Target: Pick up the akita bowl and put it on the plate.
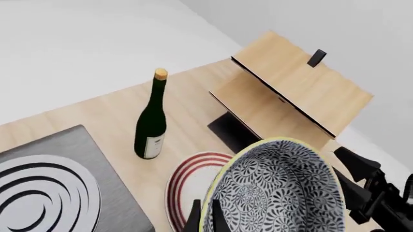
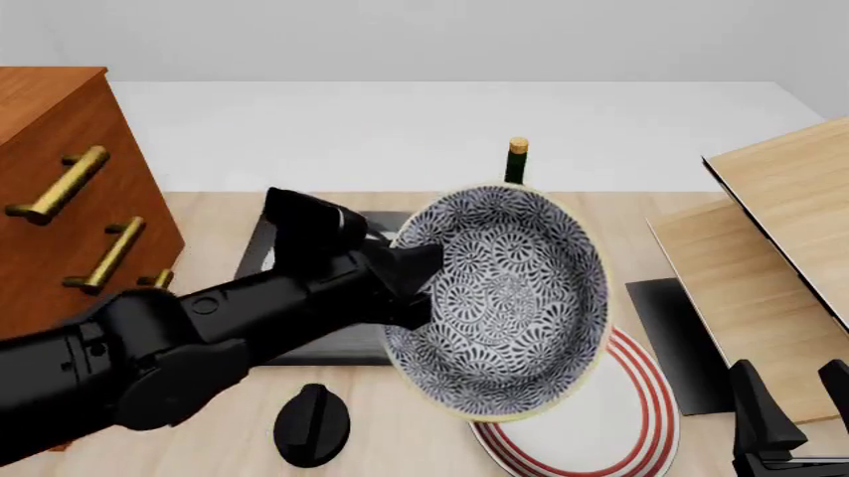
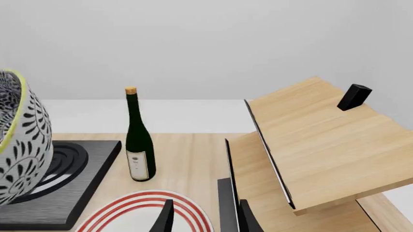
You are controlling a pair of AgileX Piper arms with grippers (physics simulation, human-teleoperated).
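Observation:
The akita bowl (image 2: pixel 511 298), dark blue-and-white floral inside with a pale yellow rim, hangs tilted in the air with its inside facing the front camera. My left gripper (image 2: pixel 412 283) is shut on its left rim, and its fingers (image 1: pixel 193 218) straddle the rim edge. Below the bowl lies the white plate (image 2: pixel 623 417) with red rings, partly covered from view by the bowl (image 1: pixel 277 188). Near the table's front right, my right gripper (image 2: pixel 792 407) is open and holds nothing. In its wrist view the plate (image 3: pixel 139 212) lies just ahead of the gripper (image 3: pixel 206 220), with the bowl (image 3: pixel 19 145) high beside it.
A dark green wine bottle (image 2: pixel 518 159) stands behind the bowl. A black slab (image 1: pixel 58 188) with grey-white rings lies left of the plate. A black knob (image 2: pixel 312 425) sits at the front. A wooden drawer cabinet (image 2: pixel 67 199) stands left and a wooden shelf unit (image 2: pixel 782 238) right.

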